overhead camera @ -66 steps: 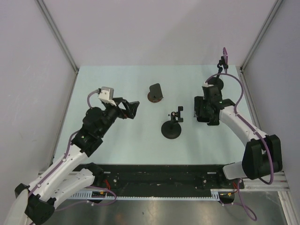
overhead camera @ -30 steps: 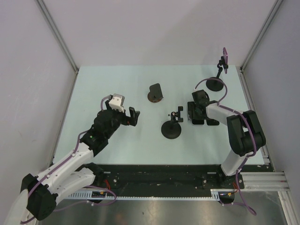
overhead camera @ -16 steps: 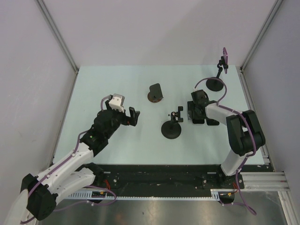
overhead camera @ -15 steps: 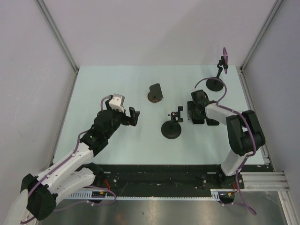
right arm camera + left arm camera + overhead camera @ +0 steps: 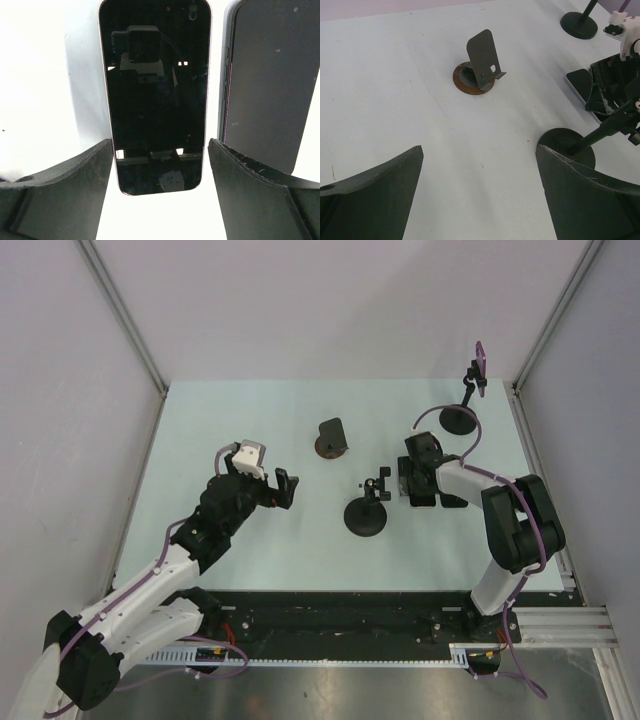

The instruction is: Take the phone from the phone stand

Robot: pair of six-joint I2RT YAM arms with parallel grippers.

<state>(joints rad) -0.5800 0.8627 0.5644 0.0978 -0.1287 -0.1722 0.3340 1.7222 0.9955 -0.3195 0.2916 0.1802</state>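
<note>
A black-screened phone with a pale pink edge (image 5: 155,95) lies flat on the table, and a second dark phone (image 5: 270,85) lies beside it on the right. My right gripper (image 5: 160,145) is open just above the first phone, one finger on each side of its near end, and it sits right of centre in the top view (image 5: 418,484). A purple phone (image 5: 479,355) sits clamped on the tall stand (image 5: 459,420) at the back right. My left gripper (image 5: 479,150) is open and empty over bare table; it is left of centre in the top view (image 5: 281,488).
A black round-base stand with a clamp arm (image 5: 367,513) stands mid-table, close to the left of my right gripper. A small plate stand on a brown disc (image 5: 332,438) stands behind it. Walls enclose the table on three sides.
Since 2.2 s ago my right arm has folded down and inward, lowering its gripper onto the flat phones. My left gripper came down and tilted. Over the last second almost nothing has moved.
</note>
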